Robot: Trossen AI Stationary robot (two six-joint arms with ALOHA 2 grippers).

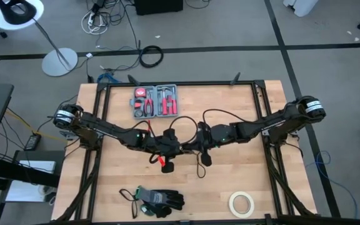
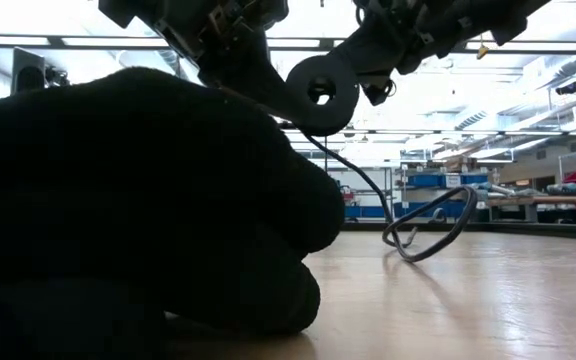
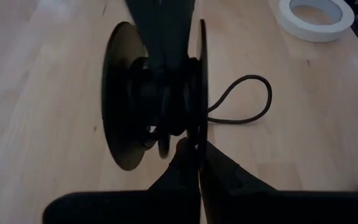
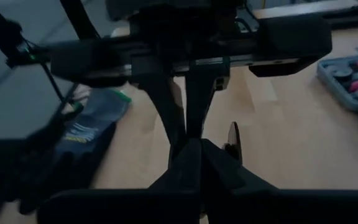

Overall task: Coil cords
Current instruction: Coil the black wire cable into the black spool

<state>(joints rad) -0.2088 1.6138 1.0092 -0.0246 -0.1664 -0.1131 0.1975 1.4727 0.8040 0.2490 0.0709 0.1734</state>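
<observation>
The black cord is wound into a flat round coil (image 2: 318, 90) held in the air over the table's middle. Its loose tail hangs down and ends in a loop (image 2: 433, 235), which also shows in the left wrist view (image 3: 247, 99). My left gripper (image 1: 170, 150) and right gripper (image 1: 195, 147) meet tip to tip at the coil, both shut. In the left wrist view the coil (image 3: 157, 93) is edge-on, two thin discs with windings between them. My left gripper (image 3: 197, 146) pinches the rim of one disc (image 3: 202, 127) between its two fingers, coming from the table's left and slanting down. The coil hangs clear of the table. My right gripper (image 4: 191, 146) comes from the table's right, slanting down. Its fingers (image 3: 160, 37) reach in between the discs at the wound middle (image 3: 166, 106). That spot is dark, so the exact hold does not show.
Black gloves (image 1: 158, 200) lie near the front edge and fill the low view's left (image 2: 118, 200). A roll of white tape (image 1: 242, 203) sits at the front right. A grey tool case (image 1: 155, 101) stands at the back. A small red thing (image 1: 165, 164) is on my left arm.
</observation>
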